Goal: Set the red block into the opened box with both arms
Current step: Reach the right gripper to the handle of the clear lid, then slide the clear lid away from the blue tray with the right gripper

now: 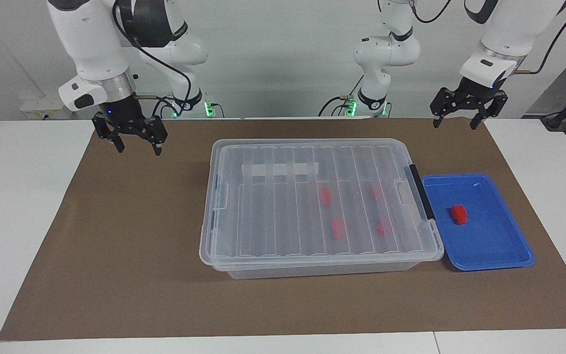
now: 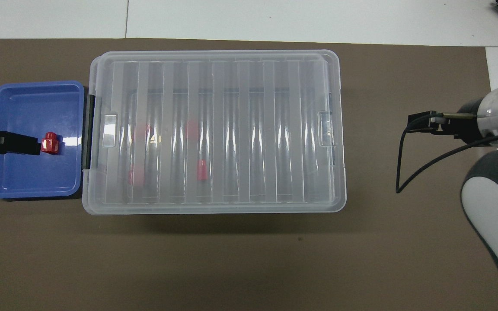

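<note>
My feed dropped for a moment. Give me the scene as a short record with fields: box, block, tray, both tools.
box: clear bin, lid on, mid-mat
inside box: four red blocks under the lid
block: red, in the tray
tray: blue, beside the box at the left arm's end
left tool: open, empty, raised over the mat's edge
right tool: open, empty, raised over the mat at the right arm's end
</note>
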Robot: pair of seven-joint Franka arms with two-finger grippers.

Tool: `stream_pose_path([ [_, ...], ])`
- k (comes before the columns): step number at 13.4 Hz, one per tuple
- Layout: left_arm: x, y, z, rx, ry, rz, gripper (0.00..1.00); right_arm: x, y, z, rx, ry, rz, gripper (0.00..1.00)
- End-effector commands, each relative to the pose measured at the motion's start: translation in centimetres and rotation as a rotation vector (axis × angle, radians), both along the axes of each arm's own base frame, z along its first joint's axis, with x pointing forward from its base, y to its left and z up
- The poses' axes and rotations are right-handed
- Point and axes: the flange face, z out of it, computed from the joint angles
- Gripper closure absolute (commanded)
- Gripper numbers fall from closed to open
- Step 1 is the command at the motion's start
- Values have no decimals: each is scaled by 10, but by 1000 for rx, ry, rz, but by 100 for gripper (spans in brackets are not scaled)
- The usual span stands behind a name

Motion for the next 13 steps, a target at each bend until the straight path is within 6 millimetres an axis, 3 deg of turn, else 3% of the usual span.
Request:
stream_pose_path([
  [1, -1, 2, 1, 21, 7, 11, 0, -10, 27, -18, 16, -10, 7, 6],
  [2, -1, 2, 1, 21, 7, 11, 0, -9, 34, -24, 16, -4, 17, 21],
  [3, -1, 2, 1, 21, 7, 11, 0, -3, 39, -32, 18, -10, 26, 23],
  [7, -1, 2, 1, 21, 7, 11, 0, 16, 79, -63, 51, -61, -14, 18],
  [9, -1, 2, 1, 21, 7, 11, 0, 15, 104, -75, 62, -53, -26, 18],
  [13, -1, 2, 1, 21, 7, 11, 0, -1, 109, -98, 47, -3, -23, 17],
])
